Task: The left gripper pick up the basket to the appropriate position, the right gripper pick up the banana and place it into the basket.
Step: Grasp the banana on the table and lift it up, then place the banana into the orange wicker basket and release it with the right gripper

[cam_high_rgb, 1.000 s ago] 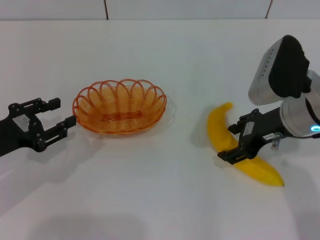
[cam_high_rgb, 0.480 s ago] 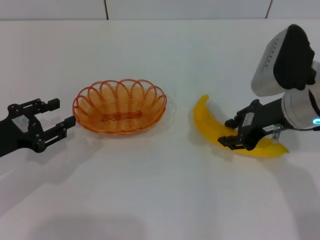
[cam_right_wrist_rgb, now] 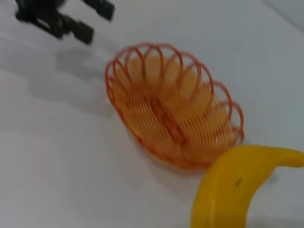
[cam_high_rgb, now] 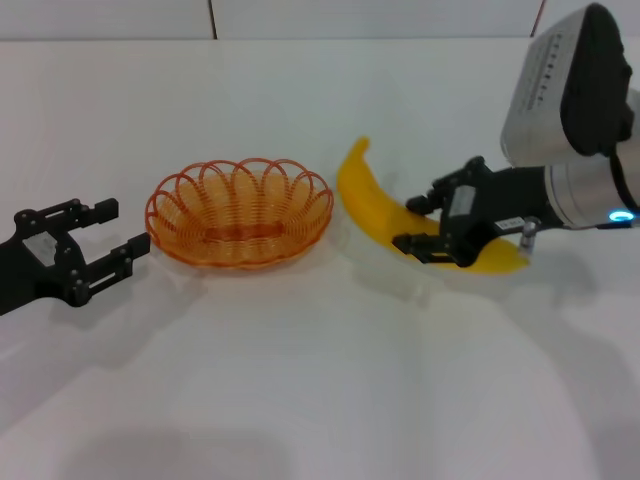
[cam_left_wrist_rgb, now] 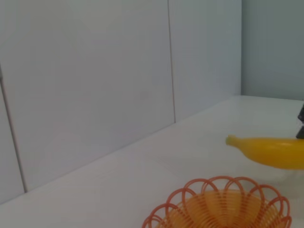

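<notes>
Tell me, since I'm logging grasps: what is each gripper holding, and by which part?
The right gripper holds the banana around its middle, lifted. The left gripper is open, holding nothing, beside the basket.

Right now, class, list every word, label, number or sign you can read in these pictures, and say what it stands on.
No text can be read.
White sticker on the black left gripper: too small to read.
Small white label on the black right gripper, shut on the yellow plastic-looking banana: too small to read.
Orange wire basket: no markings.
</notes>
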Controlling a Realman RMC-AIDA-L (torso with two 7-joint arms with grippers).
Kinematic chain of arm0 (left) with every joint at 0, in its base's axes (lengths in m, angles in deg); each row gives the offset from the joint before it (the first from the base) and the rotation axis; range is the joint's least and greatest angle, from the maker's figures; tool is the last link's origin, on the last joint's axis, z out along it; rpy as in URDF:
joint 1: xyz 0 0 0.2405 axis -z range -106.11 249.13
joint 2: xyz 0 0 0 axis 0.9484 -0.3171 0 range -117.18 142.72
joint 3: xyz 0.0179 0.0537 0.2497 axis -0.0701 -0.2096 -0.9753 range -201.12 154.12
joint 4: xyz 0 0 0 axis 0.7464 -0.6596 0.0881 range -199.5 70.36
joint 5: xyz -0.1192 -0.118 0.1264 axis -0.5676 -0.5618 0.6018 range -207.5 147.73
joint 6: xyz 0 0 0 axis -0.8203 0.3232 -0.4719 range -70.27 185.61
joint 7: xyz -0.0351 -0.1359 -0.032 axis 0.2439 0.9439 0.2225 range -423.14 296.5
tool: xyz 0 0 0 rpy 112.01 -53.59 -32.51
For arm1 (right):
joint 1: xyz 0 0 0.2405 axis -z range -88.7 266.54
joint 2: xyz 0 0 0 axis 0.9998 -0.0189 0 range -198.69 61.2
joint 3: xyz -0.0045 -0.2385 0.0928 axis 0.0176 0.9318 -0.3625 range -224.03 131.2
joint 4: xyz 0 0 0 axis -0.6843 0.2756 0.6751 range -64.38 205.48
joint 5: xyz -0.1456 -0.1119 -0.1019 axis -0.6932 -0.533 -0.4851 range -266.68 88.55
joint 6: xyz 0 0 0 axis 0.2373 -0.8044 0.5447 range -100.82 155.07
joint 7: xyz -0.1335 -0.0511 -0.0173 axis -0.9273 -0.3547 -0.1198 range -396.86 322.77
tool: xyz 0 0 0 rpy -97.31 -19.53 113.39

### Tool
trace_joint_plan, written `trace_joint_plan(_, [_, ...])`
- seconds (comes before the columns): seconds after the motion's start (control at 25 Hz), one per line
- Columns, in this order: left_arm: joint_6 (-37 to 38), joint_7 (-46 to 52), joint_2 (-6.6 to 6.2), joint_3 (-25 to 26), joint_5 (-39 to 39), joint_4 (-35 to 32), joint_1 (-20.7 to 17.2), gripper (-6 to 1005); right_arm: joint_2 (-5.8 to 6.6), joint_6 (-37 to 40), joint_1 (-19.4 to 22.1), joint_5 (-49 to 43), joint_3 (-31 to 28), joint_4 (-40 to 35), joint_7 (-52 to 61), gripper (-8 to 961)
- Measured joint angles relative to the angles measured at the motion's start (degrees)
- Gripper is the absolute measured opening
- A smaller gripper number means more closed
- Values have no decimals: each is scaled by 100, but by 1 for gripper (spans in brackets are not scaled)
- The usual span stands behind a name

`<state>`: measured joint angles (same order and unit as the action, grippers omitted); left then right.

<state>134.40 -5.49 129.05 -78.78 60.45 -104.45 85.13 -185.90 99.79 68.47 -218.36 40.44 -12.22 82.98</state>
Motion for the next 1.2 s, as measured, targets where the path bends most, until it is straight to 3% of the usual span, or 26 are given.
trace_joint_plan(0.44, [-1,-79,0,-2,-13,114,39,571,-11,-549,-534,1359,171,451,-1216,445])
trace_joint_plan(0.88, [14,-189,8,-46,-87,130,49,571,-22,-2273,-1538,1856,1675,1773,-1462,446])
trace_joint_plan(1.2, [70,-193,9,-53,-87,130,67,571,-27,-2975,-1746,1923,2183,2033,-1462,446])
